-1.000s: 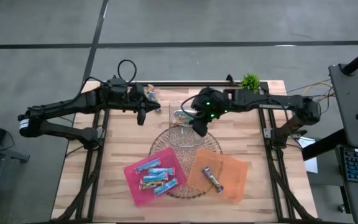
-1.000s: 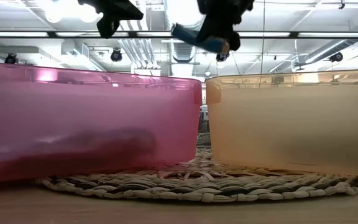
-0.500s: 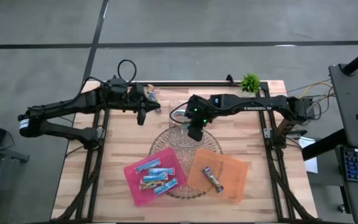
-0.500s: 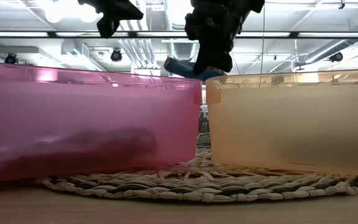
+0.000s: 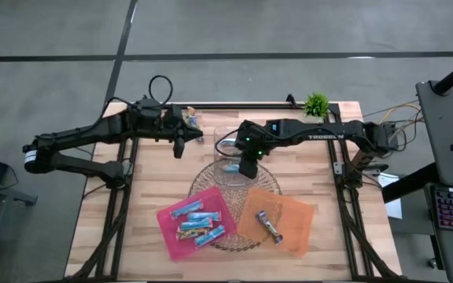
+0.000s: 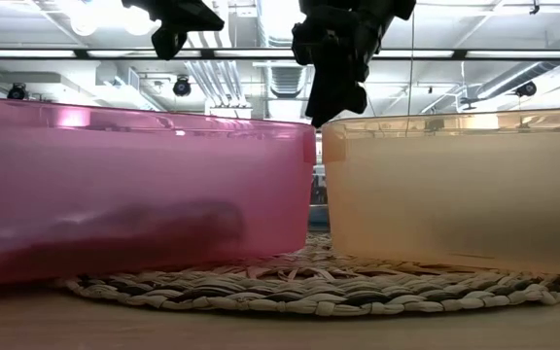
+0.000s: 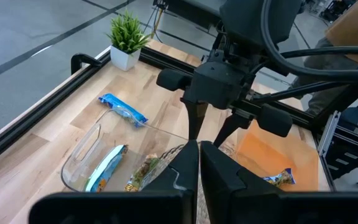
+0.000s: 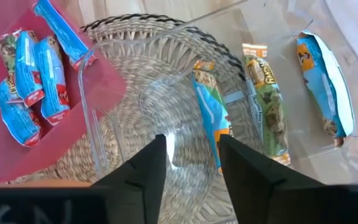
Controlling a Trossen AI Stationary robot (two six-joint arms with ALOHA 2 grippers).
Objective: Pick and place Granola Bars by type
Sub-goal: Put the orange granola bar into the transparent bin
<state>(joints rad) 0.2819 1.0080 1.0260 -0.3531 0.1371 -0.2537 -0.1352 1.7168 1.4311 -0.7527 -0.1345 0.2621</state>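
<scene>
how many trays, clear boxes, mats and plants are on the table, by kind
trays: 2, a pink tray and an orange tray
clear plastic box: 1
woven mat: 1
small potted plant: 1
total: 5

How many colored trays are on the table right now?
2. The pink tray lies on the left arm's side; the orange tray sits beside it on the right arm's side.

Grey floor (image 5: 289, 27), ceiling lights (image 6: 280, 15) overhead.
</scene>
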